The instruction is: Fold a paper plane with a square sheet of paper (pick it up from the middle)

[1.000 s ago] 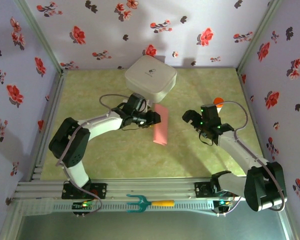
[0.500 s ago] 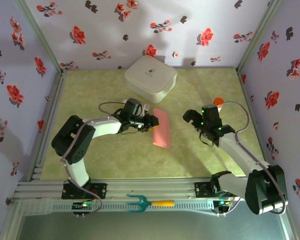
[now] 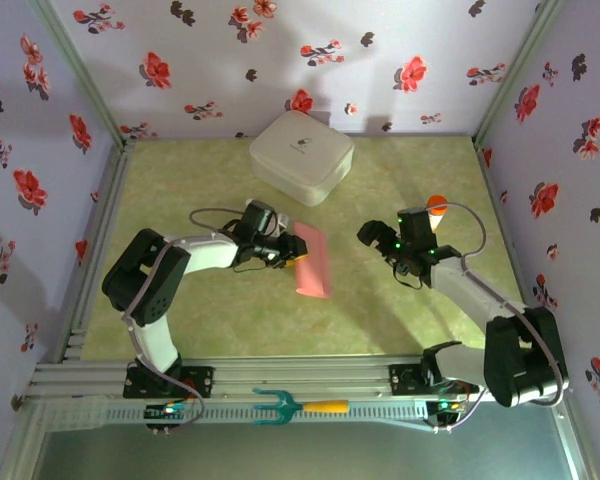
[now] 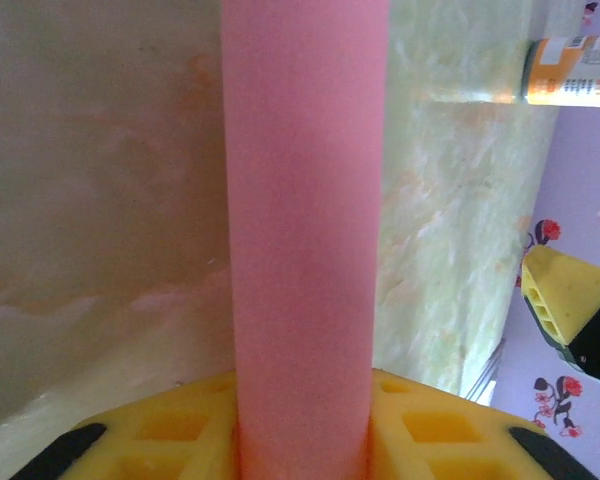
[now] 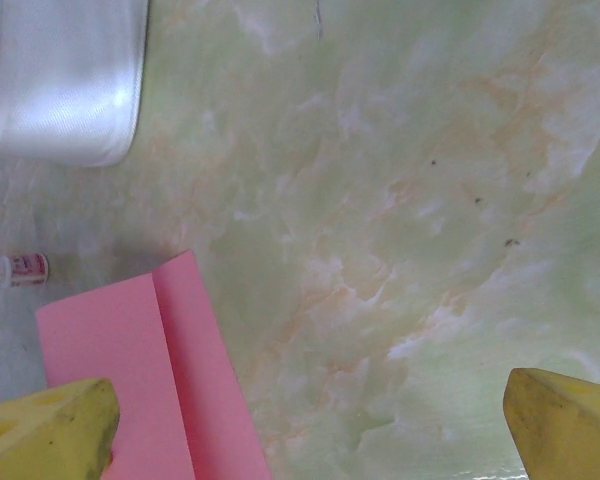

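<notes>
The square sheet of paper [image 3: 313, 260] is pink-red and folded lengthwise into a narrow strip, with a crease showing in the right wrist view [image 5: 145, 380]. My left gripper [image 3: 285, 250] is shut on the strip's left edge, holding it just off the green table. In the left wrist view the paper [image 4: 305, 200] rises from between the yellow pads [image 4: 302, 440]. My right gripper [image 3: 380, 240] stands open to the right of the paper, apart from it. Its yellow fingertips [image 5: 50, 430] are wide apart over bare table [image 5: 310, 420].
A white rounded box [image 3: 301, 155] sits at the back middle, and its edge shows in the right wrist view [image 5: 60, 70]. An orange-capped bottle [image 3: 437, 205] stands behind the right gripper. A teal fork-like tool [image 3: 280, 405] lies on the front rail. Flowered walls close three sides.
The left gripper has drawn back toward the near left with the paper, which now tilts and lies lower. The right gripper has shifted a little left toward it.
</notes>
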`<state>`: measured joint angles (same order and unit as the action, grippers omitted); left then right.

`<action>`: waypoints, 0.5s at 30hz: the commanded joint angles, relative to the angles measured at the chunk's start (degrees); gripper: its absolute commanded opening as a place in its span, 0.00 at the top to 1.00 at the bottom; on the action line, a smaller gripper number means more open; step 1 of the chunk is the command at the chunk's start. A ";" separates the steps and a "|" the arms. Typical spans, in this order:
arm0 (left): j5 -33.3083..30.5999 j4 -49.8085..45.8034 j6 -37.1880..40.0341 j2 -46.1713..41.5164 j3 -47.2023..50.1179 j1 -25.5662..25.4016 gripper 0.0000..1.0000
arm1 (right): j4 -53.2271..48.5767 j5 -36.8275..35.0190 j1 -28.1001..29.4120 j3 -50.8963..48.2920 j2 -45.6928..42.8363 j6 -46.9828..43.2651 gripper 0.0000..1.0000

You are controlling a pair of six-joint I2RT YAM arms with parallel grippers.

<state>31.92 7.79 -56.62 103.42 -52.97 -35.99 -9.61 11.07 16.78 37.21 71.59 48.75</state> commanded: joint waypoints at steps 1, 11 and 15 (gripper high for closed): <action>-1.29 -1.69 1.69 1.52 0.78 0.14 0.66 | 2.00 3.94 0.20 1.69 2.11 1.08 0.01; -8.16 -11.68 5.90 2.56 -3.15 -1.46 0.51 | 4.55 9.33 0.72 1.72 7.02 0.56 0.03; -10.92 -15.87 7.94 3.19 -5.53 -2.48 0.44 | 6.05 11.77 1.01 1.61 8.89 0.47 0.09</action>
<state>25.06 -2.28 -51.86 105.06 -56.27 -37.69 -5.58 19.51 17.32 37.32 79.31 48.80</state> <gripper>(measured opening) 0.552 0.928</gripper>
